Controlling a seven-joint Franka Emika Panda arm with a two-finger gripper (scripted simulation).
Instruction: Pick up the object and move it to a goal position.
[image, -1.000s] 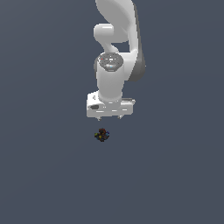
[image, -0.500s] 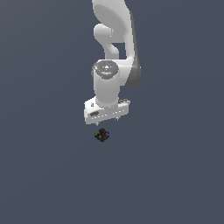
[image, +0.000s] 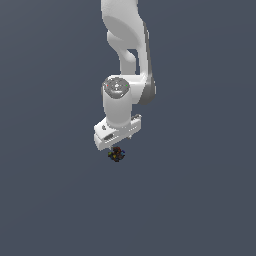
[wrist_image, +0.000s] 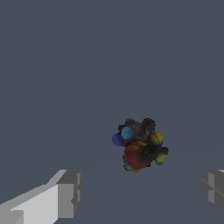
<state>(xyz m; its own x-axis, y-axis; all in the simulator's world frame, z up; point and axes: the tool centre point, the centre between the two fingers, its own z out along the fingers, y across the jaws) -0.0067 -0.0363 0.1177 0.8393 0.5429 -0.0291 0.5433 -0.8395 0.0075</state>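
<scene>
1. The white Franka arm (image: 125, 65) is reaching down over a plain grey floor (image: 200, 200), its gripper (image: 116, 145) hanging directly above the object (image: 116, 154).
2. The speckled dark clump is lying on the floor, untouched.
3. The wrist view is showing the fingers (wrist_image: 65, 194) spread wide, the clump (wrist_image: 140, 145) sitting between them.

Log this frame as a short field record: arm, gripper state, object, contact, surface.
arm: one white Panda arm, reaching down from above
gripper: gripper open, fingers wide apart, one finger on each side of the clump
object: small dark lumpy clump speckled blue, yellow and red
contact: none visible; the clump is clear of both fingers in the wrist view
position: in the exterior view the gripper sits directly over the clump
surface: plain grey-blue floor
</scene>
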